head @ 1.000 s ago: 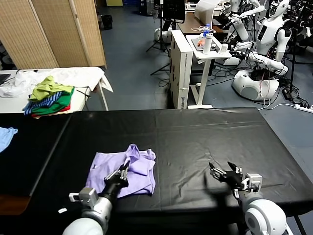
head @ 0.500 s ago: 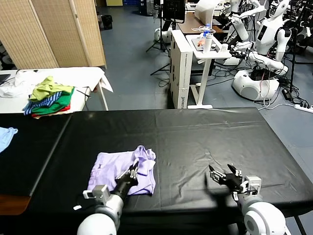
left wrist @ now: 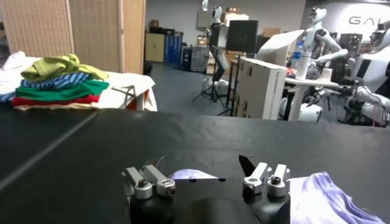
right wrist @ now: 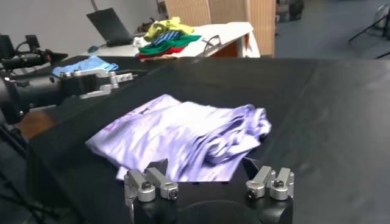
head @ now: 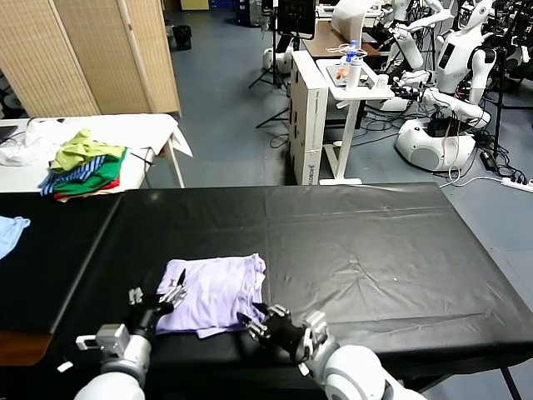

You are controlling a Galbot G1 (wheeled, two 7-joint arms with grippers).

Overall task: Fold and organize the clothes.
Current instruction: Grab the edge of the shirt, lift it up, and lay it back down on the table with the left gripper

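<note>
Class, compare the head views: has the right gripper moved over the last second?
Yes. The right gripper has swung toward the robot's left along the black table's near edge, ending open beside the lavender T-shirt.

Even, bright indoor light from overhead. The black table (head: pixel 350 233) shows soft sheen on its wrinkles. Shadows are faint. Wrist views blur slightly at their lower edges.

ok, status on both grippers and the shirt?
Left gripper open, at the near-left edge of the light lavender cotton T-shirt. Right gripper open at its near-right corner. Shirt roughly folded, nothing obstructing.
</note>
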